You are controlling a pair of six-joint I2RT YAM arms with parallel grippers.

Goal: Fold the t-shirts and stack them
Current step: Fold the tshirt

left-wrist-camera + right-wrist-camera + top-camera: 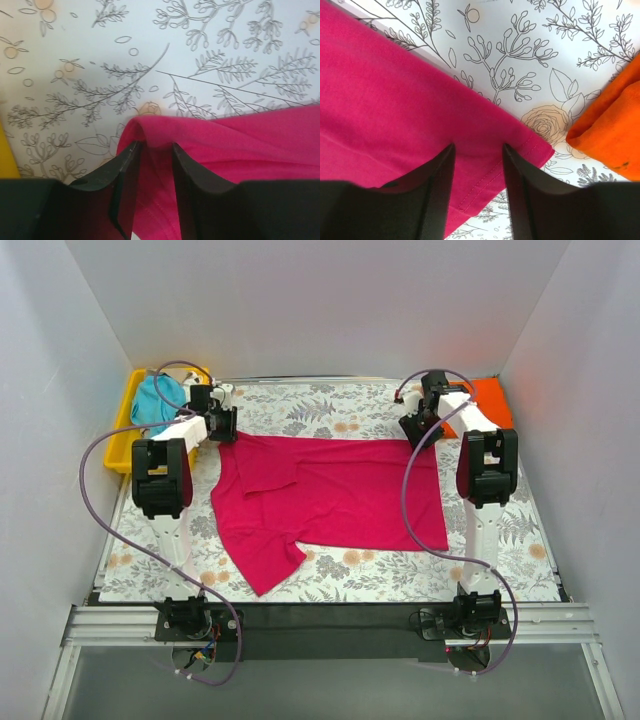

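A magenta-pink t-shirt lies spread on the floral table cloth, one sleeve folded over at the far left. My left gripper is at its far left corner. In the left wrist view it is open around a raised fold of the magenta cloth. My right gripper is at the far right corner. In the right wrist view it is open, straddling the flat hemmed corner. A folded orange t-shirt lies at the back right. A teal t-shirt sits in the tray. No white shirt shows.
A yellow plastic tray stands at the back left, and its edge shows in the left wrist view. White walls close in the table on three sides. The black base rail runs along the near edge.
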